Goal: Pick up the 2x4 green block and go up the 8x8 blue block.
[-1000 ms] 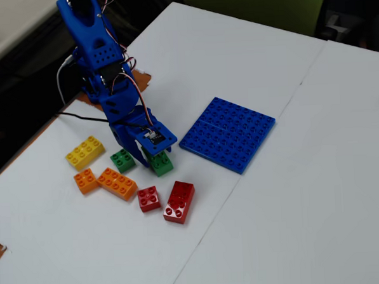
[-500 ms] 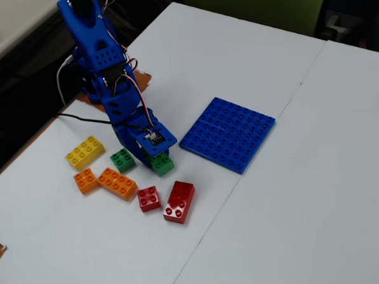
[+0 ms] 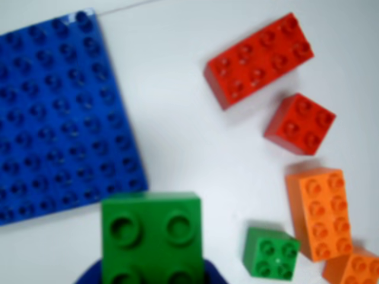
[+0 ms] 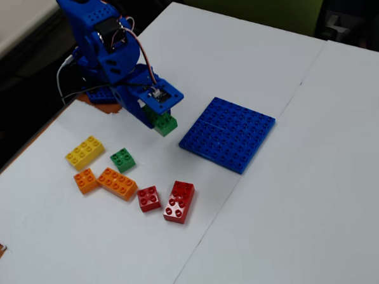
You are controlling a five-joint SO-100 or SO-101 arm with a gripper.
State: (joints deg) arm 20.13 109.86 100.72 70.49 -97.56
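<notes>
My blue gripper (image 3: 153, 279) (image 4: 161, 118) is shut on the 2x4 green block (image 3: 151, 234) (image 4: 165, 123) and holds it above the white table. Only the block's stud-covered end shows in the wrist view; the rest runs off the bottom edge between the jaws. The 8x8 blue block (image 3: 59, 112) (image 4: 227, 133) lies flat on the table. In the fixed view it is just right of the gripper, a short gap away. In the wrist view it is at the upper left of the held block.
A small green 2x2 brick (image 3: 269, 253) (image 4: 122, 159), an orange 2x4 (image 3: 320, 214) (image 4: 117, 183), an orange 2x2 (image 3: 355, 269) (image 4: 85, 180), a red 2x2 (image 3: 299, 124) (image 4: 148, 198), a red 2x4 (image 3: 259, 59) (image 4: 179, 202) and a yellow 2x4 (image 4: 84, 152) lie on the table.
</notes>
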